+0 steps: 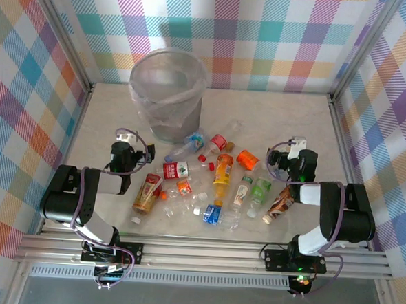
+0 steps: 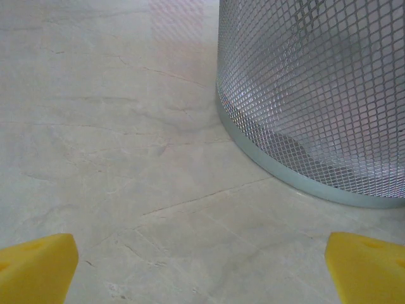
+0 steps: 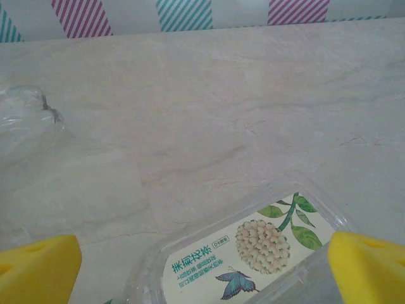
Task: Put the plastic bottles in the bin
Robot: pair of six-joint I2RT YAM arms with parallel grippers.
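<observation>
The bin [image 1: 166, 95], a grey mesh wastebasket with a clear liner, stands at the back left; its mesh wall [image 2: 316, 95] rises right of my left fingers. Several plastic bottles lie scattered mid-table: an orange one [image 1: 222, 172], a red-labelled one [image 1: 176, 169], a brown one [image 1: 147, 192], a green one [image 1: 260, 190]. My left gripper [image 1: 127, 147] [image 2: 202, 272] is open over bare table, left of the pile. My right gripper [image 1: 288, 161] [image 3: 202, 269] is open, low over a clear bottle [image 3: 253, 253] with a flower-and-butterfly label lying between its yellow fingertips [image 3: 38, 266].
Red caps [image 1: 209, 165] sit on some of the bottles. A crumpled clear bottle [image 3: 25, 123] lies to the left ahead of the right gripper. Checked walls enclose the table on three sides. An aluminium rail [image 1: 204, 252] runs along the near edge.
</observation>
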